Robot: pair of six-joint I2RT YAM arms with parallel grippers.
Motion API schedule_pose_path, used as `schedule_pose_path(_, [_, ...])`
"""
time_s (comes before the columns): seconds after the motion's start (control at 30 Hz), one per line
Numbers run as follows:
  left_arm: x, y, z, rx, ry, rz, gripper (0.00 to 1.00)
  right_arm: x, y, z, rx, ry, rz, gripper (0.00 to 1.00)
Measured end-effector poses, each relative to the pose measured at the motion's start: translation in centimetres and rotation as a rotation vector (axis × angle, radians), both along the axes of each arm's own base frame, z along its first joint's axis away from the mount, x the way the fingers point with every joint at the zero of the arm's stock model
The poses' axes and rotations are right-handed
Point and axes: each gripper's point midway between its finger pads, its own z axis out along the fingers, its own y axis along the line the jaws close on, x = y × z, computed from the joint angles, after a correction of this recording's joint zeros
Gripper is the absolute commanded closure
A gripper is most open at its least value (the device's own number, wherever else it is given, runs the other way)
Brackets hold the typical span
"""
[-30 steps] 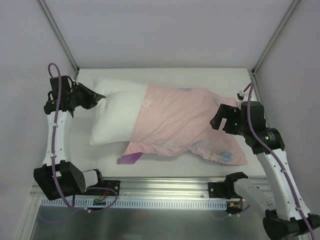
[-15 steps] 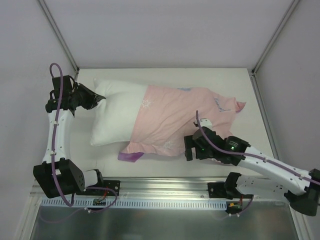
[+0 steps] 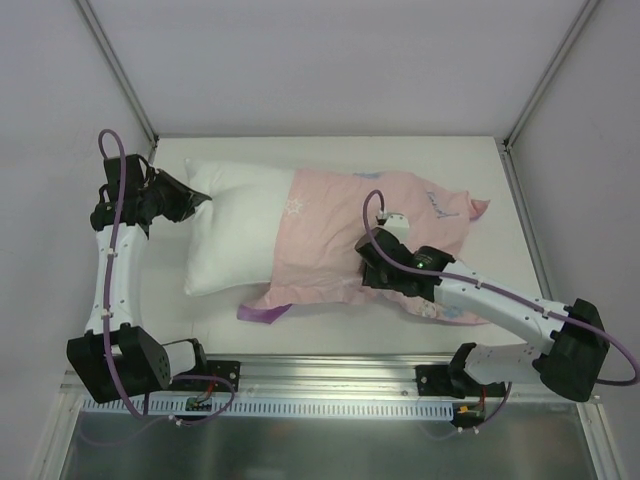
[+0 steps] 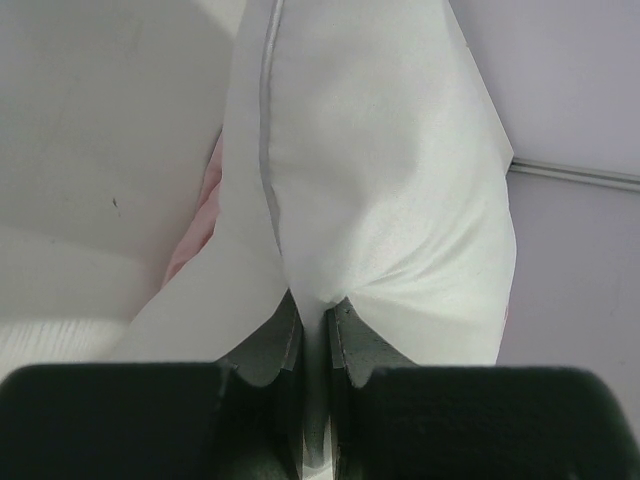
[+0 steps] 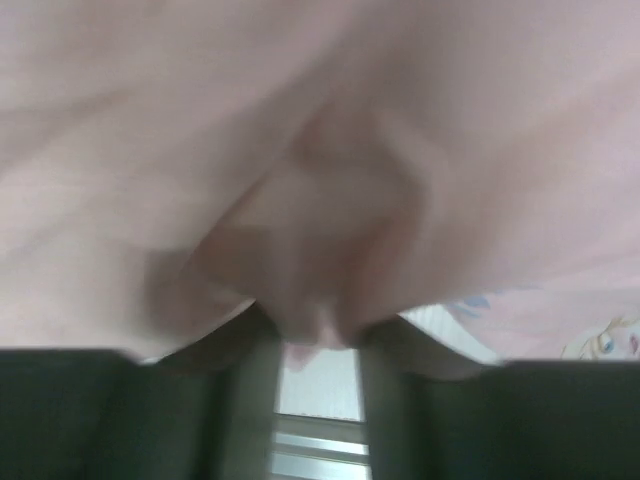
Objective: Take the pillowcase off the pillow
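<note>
Top view: plump white pillow (image 3: 232, 228) lay on white surface (image 3: 330, 330), its right part inside pale pink printed pillowcase (image 3: 330, 240). Print lettering was too small to read. Left tool (image 3: 204, 200) sat at the pillow's far-left corner, right tool (image 3: 370, 273) on the pillowcase's near side.
Left wrist: left tool was clamped on the pillow corner.
Right wrist: right tool was half-narrowed around a bunched pink fold. The view was blurred, so I could not tell if it gripped.
</note>
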Motion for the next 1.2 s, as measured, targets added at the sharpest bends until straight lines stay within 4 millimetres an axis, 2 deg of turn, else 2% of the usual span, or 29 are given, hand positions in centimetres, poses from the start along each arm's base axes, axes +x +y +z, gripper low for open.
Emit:
schedule_pose_path(0.03, [0.0, 0.0, 0.0, 0.000, -0.001, 0.000, 1.00, 0.1, -0.1, -0.1, 0.001, 0.001, -0.010, 0.90])
schedule_pose_path(0.07, [0.0, 0.0, 0.1, 0.001, -0.002, 0.000, 1.00, 0.2, -0.2, -0.1, 0.001, -0.001, -0.016, 0.97])
schedule_pose_path(0.1, [0.0, 0.0, 0.1, 0.001, -0.003, 0.000, 1.00, 0.2, -0.3, -0.1, 0.007, -0.002, -0.027, 0.99])
schedule_pose_path(0.2, [0.0, 0.1, 0.0, 0.000, 0.000, 0.002, 1.00, 0.1, -1.0, -0.3, 0.039, -0.008, -0.059, 0.99])
schedule_pose_path(0.27, [0.0, 0.1, 0.1, -0.006, 0.005, 0.001, 1.00, -0.4, -2.4, -0.4, 0.058, -0.018, -0.085, 0.99])
schedule_pose_path(0.4, [0.4, 1.3, 0.6, -0.045, 0.008, 0.020, 1.00, -1.2, -6.8, -0.2, 0.082, -0.043, -0.182, 0.98])
schedule_pose_path(0.5, [0.3, 2.7, 1.1, -0.078, 0.007, 0.047, 1.00, -1.5, -11.0, 0.7, 0.131, -0.086, -0.307, 0.96])
schedule_pose_path(0.6, [-0.1, 4.0, 1.8, -0.107, 0.004, 0.077, 1.00, -2.4, -14.5, 1.6, 0.167, -0.119, -0.418, 0.99])
schedule_pose_path(0.73, [-0.5, 4.7, 2.8, -0.150, -0.010, 0.084, 1.00, -3.7, -16.6, 1.6, 0.165, -0.099, -0.488, 0.99])
schedule_pose_path(0.9, [-1.2, 6.1, 2.9, -0.188, 0.000, 0.123, 1.00, -4.5, -16.2, 1.0, 0.181, -0.030, -0.485, 0.99])
schedule_pose_path(0.93, [-1.3, 6.3, 2.8, -0.189, 0.000, 0.133, 0.99, -4.5, -15.9, 1.0, 0.191, -0.023, -0.476, 0.94])
schedule_pose_path(0.97, [-1.3, 6.5, 2.6, -0.190, 0.001, 0.139, 0.90, -4.6, -15.7, 1.0, 0.197, -0.017, -0.463, 0.73])
schedule_pose_path(1.03, [-1.5, 6.8, 1.9, -0.180, 0.011, 0.152, 0.54, -4.8, -15.6, 0.8, 0.179, -0.003, -0.435, 0.40])
schedule_pose_path(1.07, [-1.4, 7.1, 1.7, -0.169, 0.011, 0.159, 0.29, -4.9, -15.7, 0.7, 0.170, 0.004, -0.431, 0.17])
schedule_pose_path(1.13, [-1.0, 7.8, 1.7, -0.113, -0.015, 0.170, 0.14, -5.1, -16.0, 0.4, 0.126, 0.022, -0.401, 0.07])
schedule_pose_path(1.17, [-0.9, 8.1, 1.9, -0.089, -0.028, 0.173, 0.07, -5.2, -16.1, 0.6, 0.107, 0.030, -0.388, 0.05])
schedule_pose_path(1.2, [-0.8, 8.0, 2.2, -0.053, -0.039, 0.166, 0.05, -4.9, -16.1, 1.3, 0.090, 0.028, -0.370, 0.04])
